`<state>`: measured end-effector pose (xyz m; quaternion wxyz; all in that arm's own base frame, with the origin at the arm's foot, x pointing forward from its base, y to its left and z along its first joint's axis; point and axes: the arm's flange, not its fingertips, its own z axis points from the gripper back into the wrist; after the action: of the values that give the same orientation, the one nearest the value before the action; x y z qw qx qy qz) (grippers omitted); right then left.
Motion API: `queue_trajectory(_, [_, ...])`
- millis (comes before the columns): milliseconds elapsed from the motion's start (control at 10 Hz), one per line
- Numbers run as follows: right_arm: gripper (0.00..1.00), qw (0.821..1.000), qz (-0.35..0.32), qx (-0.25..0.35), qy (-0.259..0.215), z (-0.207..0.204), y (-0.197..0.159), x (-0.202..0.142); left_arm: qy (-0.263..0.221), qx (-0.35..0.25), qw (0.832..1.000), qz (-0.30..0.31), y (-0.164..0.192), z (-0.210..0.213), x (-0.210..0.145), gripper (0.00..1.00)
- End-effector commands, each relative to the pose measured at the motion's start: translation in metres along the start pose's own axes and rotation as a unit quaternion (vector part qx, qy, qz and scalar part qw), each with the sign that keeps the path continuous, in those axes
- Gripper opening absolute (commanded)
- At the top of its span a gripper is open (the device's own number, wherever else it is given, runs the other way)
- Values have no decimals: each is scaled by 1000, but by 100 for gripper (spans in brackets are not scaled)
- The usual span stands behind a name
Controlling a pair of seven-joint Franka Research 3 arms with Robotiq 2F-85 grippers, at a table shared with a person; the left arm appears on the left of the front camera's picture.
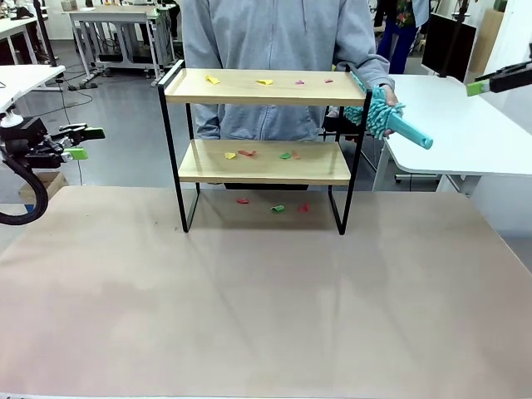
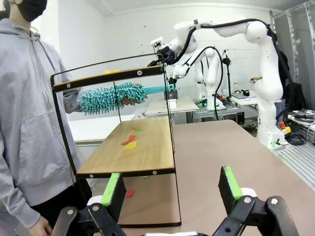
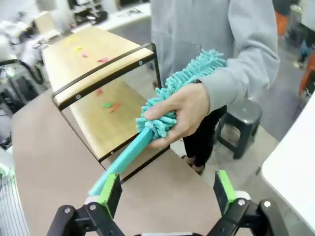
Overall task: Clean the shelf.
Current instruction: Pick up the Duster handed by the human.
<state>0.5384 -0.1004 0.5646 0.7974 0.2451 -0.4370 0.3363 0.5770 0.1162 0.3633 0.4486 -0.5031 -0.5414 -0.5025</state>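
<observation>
Beige tabletop carries the shelf near its far edge, scraps on both boards; a person's hand holds a duster beside it. My left claw and right claw gape, empty.

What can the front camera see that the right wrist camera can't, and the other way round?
Front view: the left gripper, open, off the left side of the table, and three small scraps on the table under the shelf. Right wrist view: a grey stool on the floor by the person's legs, and the right gripper up close, open, near the handle end of the teal duster. Both: the shelf, coloured scraps on its two boards, and the person's hand holding the duster.
</observation>
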Motion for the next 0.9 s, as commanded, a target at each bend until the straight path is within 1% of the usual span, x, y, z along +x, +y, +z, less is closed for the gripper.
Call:
queue_trajectory(0, [100,996,-65,-45,50,-25,45,17,-1,-1,1000,-7,0,0,1,100])
queue_trajectory(200, [100,986,-91,-106,95,-41,75,33,-1,-1,1000,-7,0,0,1,100])
queue_trajectory(300, [100,981,-91,-126,118,-49,89,37,-1,-1,1000,-7,0,0,1,100])
queue_trajectory(400, [100,979,-87,-138,121,-54,94,42,-1,-1,1000,-7,0,0,1,100])
queue_trajectory(500, [100,992,-29,-114,40,-55,89,44,-1,-1,1000,-7,0,0,1,100])
queue_trajectory(600, [100,985,-73,-122,100,-57,86,38,-1,-1,1000,-7,0,0,1,100])
queue_trajectory(800, [100,985,-73,-122,100,-57,86,38,-1,-1,1000,-7,0,0,1,100])
